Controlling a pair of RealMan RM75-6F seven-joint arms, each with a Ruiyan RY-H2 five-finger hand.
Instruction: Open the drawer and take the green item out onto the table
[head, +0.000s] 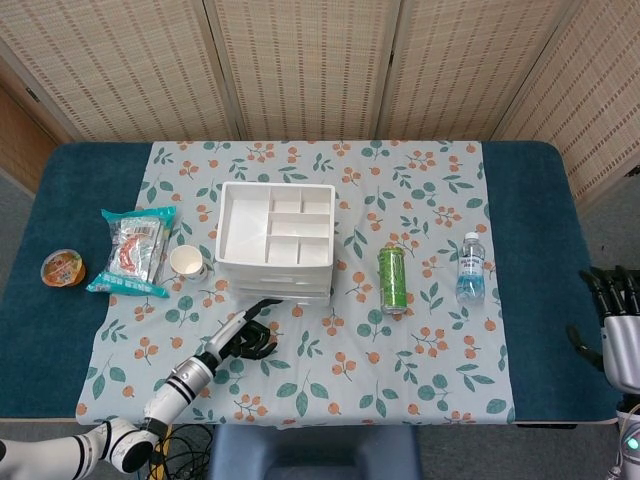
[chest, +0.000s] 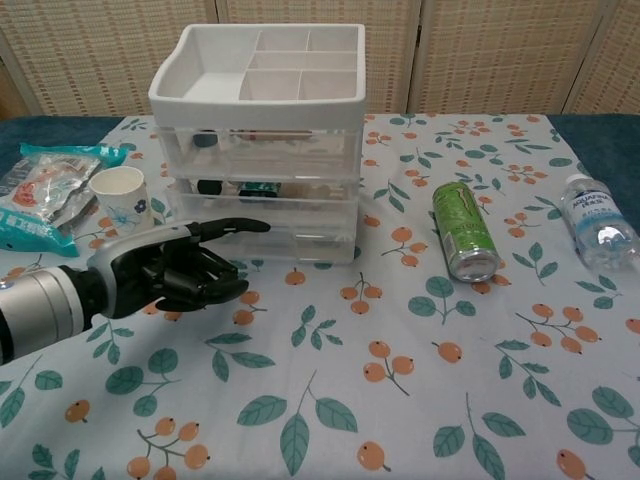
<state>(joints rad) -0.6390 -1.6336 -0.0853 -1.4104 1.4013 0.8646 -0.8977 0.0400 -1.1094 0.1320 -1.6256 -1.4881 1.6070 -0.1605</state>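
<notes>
The white drawer unit (head: 273, 240) (chest: 258, 150) stands mid-table with clear drawers, all looking closed. A small green item (chest: 262, 186) shows through the middle drawer's front. My left hand (head: 248, 335) (chest: 180, 270) hovers low in front of the bottom drawer. One finger is stretched toward the drawer front and the others are curled in, holding nothing. I cannot tell whether the fingertip touches the drawer. My right hand (head: 620, 330) hangs off the table's right edge with its fingers apart and nothing in it.
A green can (head: 392, 278) (chest: 463, 230) lies right of the drawers, and a water bottle (head: 470, 267) (chest: 600, 222) lies beyond it. A paper cup (head: 187, 262) (chest: 122, 195), a snack bag (head: 135, 250) (chest: 45, 195) and a jelly cup (head: 62, 268) sit to the left.
</notes>
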